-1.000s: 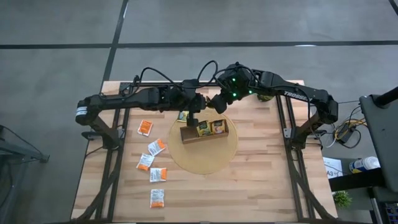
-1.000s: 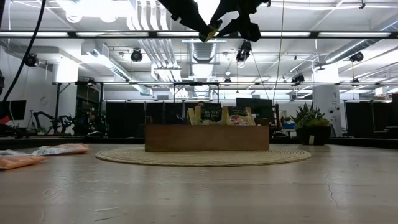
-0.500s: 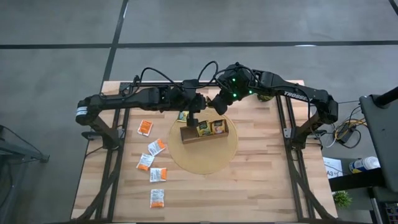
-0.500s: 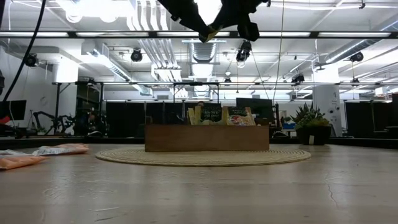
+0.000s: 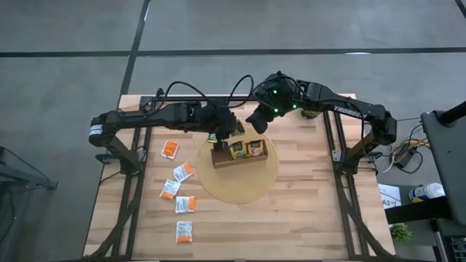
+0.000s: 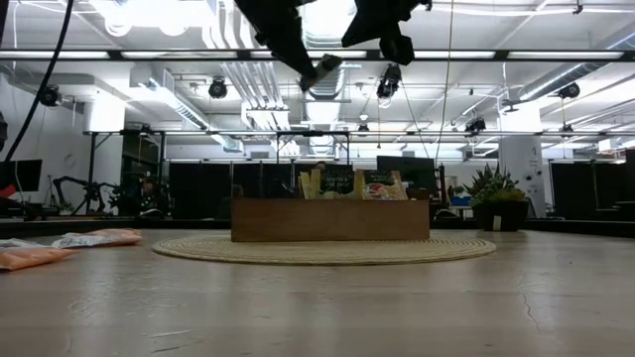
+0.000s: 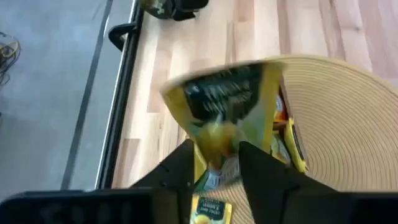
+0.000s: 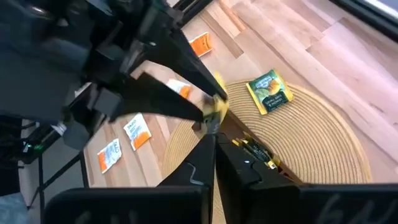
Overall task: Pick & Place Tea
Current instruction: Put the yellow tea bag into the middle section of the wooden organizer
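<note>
Above tray point(image 5: 240, 159) | yellow-green sachet point(image 7: 227, 115) between left end effector point(image 7: 214, 165) fingers

Pale planked wooden table point(image 5: 306, 211), smooth and matt; round woven straw mat point(image 5: 240, 191), ribbed; brown wooden tray point(image 6: 330, 220); glossy paper tea sachets point(image 5: 185, 204); matt black arms
</note>
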`<action>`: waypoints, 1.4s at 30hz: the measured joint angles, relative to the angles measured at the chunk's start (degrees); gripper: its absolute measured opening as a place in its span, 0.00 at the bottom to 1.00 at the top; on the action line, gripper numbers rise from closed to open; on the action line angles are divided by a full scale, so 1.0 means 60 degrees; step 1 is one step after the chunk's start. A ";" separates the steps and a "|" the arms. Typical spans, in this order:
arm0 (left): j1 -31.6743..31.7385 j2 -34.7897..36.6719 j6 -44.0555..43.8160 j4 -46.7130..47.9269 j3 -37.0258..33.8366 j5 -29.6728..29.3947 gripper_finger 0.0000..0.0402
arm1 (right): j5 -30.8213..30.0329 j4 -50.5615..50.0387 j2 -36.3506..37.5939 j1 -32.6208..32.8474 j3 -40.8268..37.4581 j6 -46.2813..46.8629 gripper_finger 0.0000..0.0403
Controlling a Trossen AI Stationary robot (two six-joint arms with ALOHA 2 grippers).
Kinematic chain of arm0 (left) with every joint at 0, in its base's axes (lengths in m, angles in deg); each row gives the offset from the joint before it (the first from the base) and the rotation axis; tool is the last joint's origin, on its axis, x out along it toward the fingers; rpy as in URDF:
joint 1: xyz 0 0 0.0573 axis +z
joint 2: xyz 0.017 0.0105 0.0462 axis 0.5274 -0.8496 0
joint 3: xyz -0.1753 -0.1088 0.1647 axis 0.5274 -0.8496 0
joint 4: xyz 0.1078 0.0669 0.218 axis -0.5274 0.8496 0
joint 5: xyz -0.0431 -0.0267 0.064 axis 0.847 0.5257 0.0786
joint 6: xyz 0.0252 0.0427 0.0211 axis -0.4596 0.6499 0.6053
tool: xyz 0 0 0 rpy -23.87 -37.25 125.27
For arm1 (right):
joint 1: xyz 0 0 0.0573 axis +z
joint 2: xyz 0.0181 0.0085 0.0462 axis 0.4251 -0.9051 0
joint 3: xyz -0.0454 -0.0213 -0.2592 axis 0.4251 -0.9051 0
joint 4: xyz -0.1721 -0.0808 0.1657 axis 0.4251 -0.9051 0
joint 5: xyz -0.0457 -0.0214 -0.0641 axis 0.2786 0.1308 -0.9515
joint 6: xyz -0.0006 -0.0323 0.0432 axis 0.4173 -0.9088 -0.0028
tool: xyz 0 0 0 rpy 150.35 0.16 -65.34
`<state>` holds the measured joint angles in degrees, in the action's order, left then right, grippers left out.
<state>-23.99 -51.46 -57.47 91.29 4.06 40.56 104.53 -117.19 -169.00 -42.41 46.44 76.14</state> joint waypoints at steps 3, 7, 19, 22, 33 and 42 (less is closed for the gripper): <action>0.0032 0.0015 -0.0172 0.0372 0.0000 -0.0004 0.36 | 0.0040 -0.0001 -0.0010 0.0003 0.0000 -0.0047 0.03; 0.0032 0.0008 -0.0040 0.0340 0.0015 -0.0002 0.42 | 0.0078 0.0010 -0.0007 0.0011 0.0000 -0.0080 0.03; 0.0183 0.0016 -0.0156 0.0405 0.0015 -0.0530 0.43 | 0.0076 -0.0022 -0.0011 0.0018 0.0000 -0.0337 0.03; 0.0578 0.0016 -0.0552 0.0406 0.0015 -0.0464 0.43 | 0.0078 -0.0033 -0.0011 0.0018 0.0000 -0.0376 0.03; 0.2510 0.0012 -0.1171 0.0366 0.0015 0.1076 0.43 | 0.0076 -0.0520 0.0046 0.0018 0.0000 -0.1371 0.03; 0.3694 0.0005 -0.2608 -0.0997 -0.0906 0.2442 0.43 | 0.0032 -0.1380 0.0147 0.0018 0.0000 -0.2259 0.03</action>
<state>-1.82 -51.43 -73.12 85.31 -1.37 55.22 104.73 -125.47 -168.11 -42.30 46.44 62.59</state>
